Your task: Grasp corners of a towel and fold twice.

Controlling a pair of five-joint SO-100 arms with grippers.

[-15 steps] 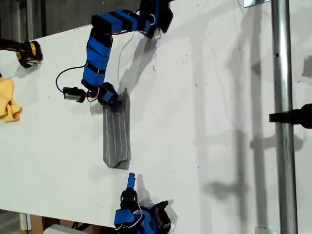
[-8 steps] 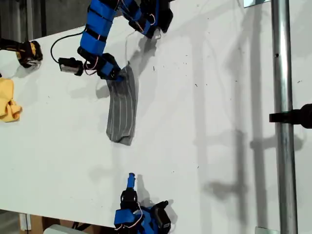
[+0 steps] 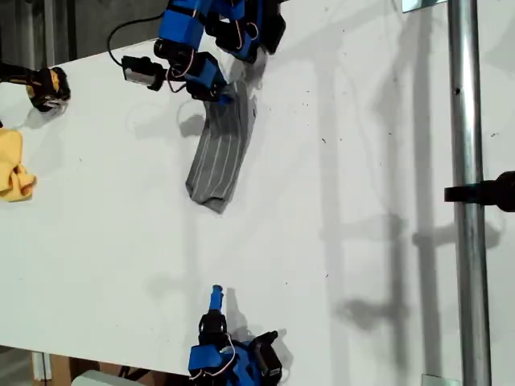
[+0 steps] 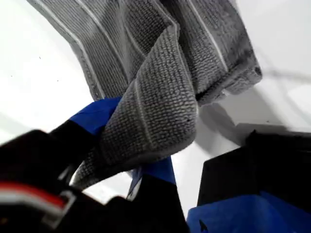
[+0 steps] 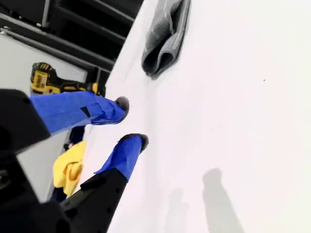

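Towel folded into a narrow strip, hanging from its upper end near the top of the exterior view, lower end resting on the white table. Top end bunched and draped over the blue jaws in the first wrist view. First gripper pinching that bunched end, jaws pressed onto fabric; probably gripped at the stacked corners so the strip can be carried for a further fold, though individual corners not distinguishable. Strip slanted, lifted end off the surface, free end dragging as anchor — judged mid-transport, not yet laid flat.

Second gripper parked at the bottom edge of the exterior view, well apart from towel, jaws spread with a clear gap, holding nothing; towel's folded end seen ahead of it. Likely kept back to leave the path free.

Yellow cloth and yellow drill at the exterior view's left, uninvolved.
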